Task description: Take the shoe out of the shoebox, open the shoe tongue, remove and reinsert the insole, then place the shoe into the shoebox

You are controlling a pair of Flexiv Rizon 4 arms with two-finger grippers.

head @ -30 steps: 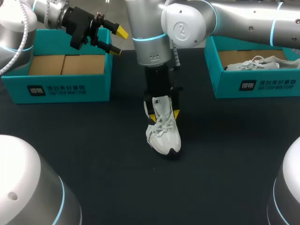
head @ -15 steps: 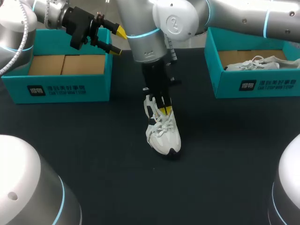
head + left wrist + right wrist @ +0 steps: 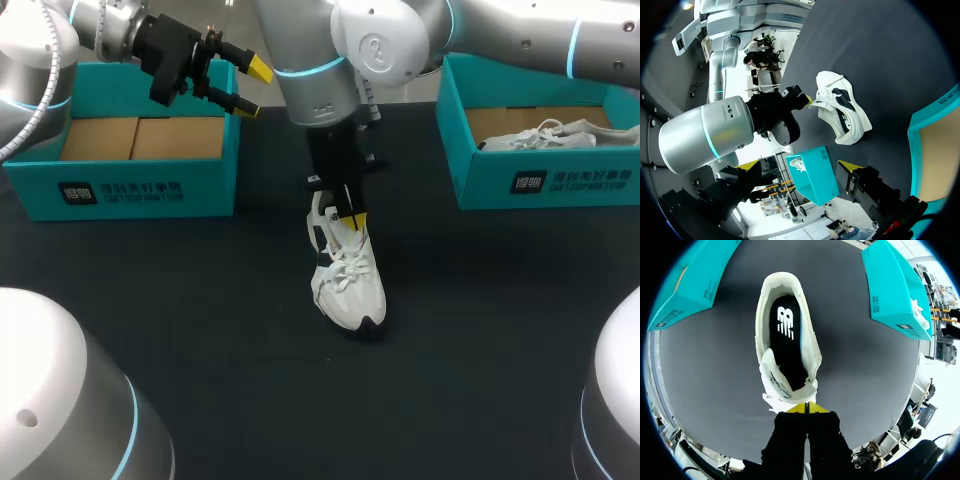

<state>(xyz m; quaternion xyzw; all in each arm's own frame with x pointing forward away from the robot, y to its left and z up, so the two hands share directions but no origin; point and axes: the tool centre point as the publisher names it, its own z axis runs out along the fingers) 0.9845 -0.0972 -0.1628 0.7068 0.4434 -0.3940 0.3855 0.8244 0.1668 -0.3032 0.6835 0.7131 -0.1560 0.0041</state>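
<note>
A white sneaker (image 3: 348,270) with dark side marks stands upright mid-table, toe toward the near edge. Its black insole (image 3: 786,335) lies inside, and the tongue (image 3: 776,377) stands up in the opening. My right gripper (image 3: 350,222) hangs straight down over the lace area. Its yellow tips are pressed together at the laces (image 3: 807,407); whether anything thin is pinched between them is hidden. From the left wrist view, the sneaker (image 3: 842,112) shows from the side with the right gripper (image 3: 807,100) at its top. My left gripper (image 3: 235,85) is open, up over the left shoebox (image 3: 140,185).
The teal left shoebox shows a bare cardboard floor. A second teal shoebox (image 3: 540,180) at the right holds another white sneaker (image 3: 545,135). Dark tabletop (image 3: 470,330) lies around the standing shoe.
My right gripper has gone from open, straddling the shoe's collar, to shut over the laces, and its wrist has shifted slightly. The left arm has stayed put.
</note>
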